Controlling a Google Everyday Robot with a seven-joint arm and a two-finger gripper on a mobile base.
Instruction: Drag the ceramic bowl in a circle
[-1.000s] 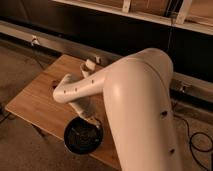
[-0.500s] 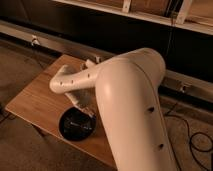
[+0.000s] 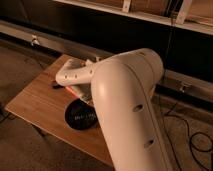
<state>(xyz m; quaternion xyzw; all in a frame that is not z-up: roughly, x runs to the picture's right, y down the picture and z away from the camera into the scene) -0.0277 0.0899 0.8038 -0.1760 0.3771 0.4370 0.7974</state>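
Note:
The ceramic bowl [image 3: 79, 116] is round, shallow and glossy black with faint light flecks. It is held above the wooden table [image 3: 37, 107], right of the middle and a little back from the front edge. My white arm [image 3: 125, 100] reaches over it from the right and covers its right rim. My gripper [image 3: 86, 101] hangs at the end of the wrist, at the bowl's far right rim, largely hidden by the arm.
A small orange carrot-shaped piece [image 3: 74, 92] lies just behind the bowl, under the wrist. A small dark block [image 3: 58, 86] lies left of it. The table's edges run at the left and front. A dark wall with a ledge and cables lies behind.
The bowl has been carried away from the table's front edge toward the middle, together with the gripper. The arm has swung back.

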